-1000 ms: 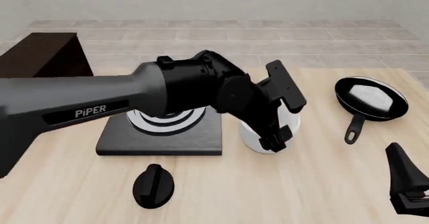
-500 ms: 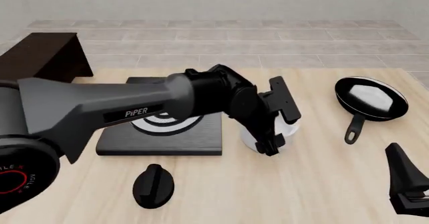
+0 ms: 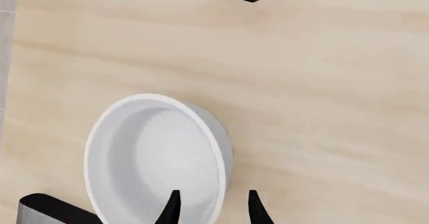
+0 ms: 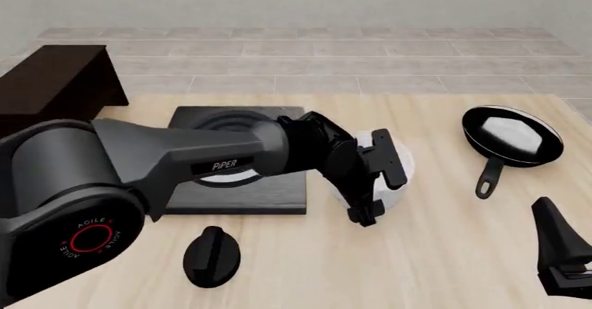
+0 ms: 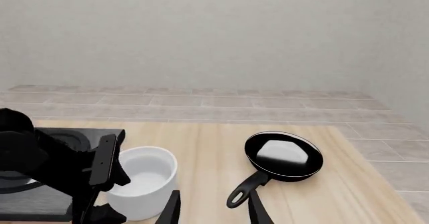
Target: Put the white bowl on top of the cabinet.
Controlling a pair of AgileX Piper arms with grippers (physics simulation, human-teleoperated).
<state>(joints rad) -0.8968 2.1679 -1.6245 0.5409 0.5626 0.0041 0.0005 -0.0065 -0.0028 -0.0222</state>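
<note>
The white bowl [image 4: 389, 192] stands upright on the table just right of the stove plate; it also shows in the left wrist view [image 3: 157, 156] and the right wrist view [image 5: 142, 180]. My left gripper [image 4: 362, 212] is open and down at the bowl's near side. In the left wrist view [image 3: 213, 209] one finger is inside the bowl and one outside, straddling its wall without pinching it. The dark brown cabinet [image 4: 55, 80] stands at the far left, beside the table. My right gripper [image 4: 547, 212] is open and empty at the near right [image 5: 213, 209].
A flat black stove plate [image 4: 268, 191] with grey rings lies under the left arm. A black frying pan [image 4: 511, 136] lies at the far right, handle toward me. A black knob [image 4: 211, 253] sits near the front edge.
My left arm has dropped lower and its gripper has come down onto the bowl's rim. The bowl and the right arm have not moved.
</note>
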